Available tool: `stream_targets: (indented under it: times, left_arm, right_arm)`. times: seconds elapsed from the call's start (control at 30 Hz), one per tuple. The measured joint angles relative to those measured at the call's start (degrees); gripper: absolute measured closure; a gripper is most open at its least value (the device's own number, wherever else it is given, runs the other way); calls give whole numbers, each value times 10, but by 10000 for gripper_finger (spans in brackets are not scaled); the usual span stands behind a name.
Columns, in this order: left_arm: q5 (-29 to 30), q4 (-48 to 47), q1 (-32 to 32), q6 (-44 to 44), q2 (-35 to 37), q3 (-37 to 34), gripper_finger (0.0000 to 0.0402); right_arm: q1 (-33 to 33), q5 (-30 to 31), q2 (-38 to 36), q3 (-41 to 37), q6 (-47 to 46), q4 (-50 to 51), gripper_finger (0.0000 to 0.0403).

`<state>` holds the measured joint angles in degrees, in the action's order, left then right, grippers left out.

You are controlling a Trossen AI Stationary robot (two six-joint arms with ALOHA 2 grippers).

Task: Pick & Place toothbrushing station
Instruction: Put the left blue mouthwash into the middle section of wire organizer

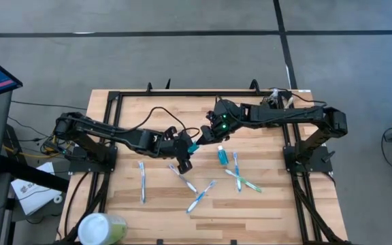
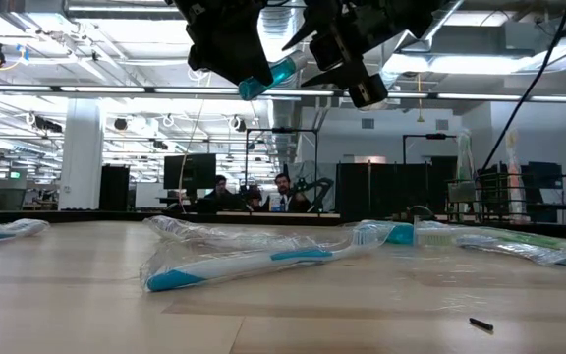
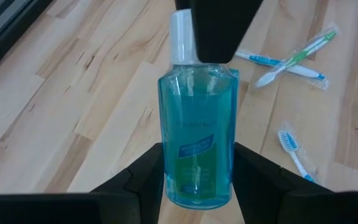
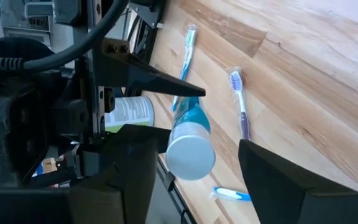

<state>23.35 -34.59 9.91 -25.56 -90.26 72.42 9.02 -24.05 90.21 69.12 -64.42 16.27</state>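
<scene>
wooden table (image 1: 114, 204) from above: wrapped toothbrushes (image 1: 142, 182) lie scattered and a pale-green cup (image 1: 101, 228) stands at the near left corner. mid-table, the left gripper (image 1: 189, 146) and right gripper (image 1: 213, 133) meet over a blue mouthwash bottle (image 1: 194, 147).

low view: the bottle (image 2: 268, 77) hangs tilted high above the wood, between both arms.

left wrist view: the left gripper's fingers (image 3: 145, 177) are clamped on the bottle's (image 3: 197, 143) lower body, and its long axis points away toward the cap.

right wrist view: the white cap (image 4: 190, 155) faces the right gripper, whose fingers (image 4: 278, 174) stand apart on either side and do not grip it.

the toothbrushing station, a small black holder, i cannot pick out in any view; possibly the arms hide it. any placing likely turns on finding it first, and the right gripper sits nearer the bottle's cap end.
</scene>
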Motion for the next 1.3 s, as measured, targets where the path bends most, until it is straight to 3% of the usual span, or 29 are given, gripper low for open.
stream_targets:
  times: [1.1,1.3]
  left_arm:
    - [-2,-1,0,0,0,0,243]
    - [-2,0,0,0,0,0,243]
  right_arm:
    - [0,3,0,0,1,-6,313]
    - [0,0,0,0,3,-4,303]
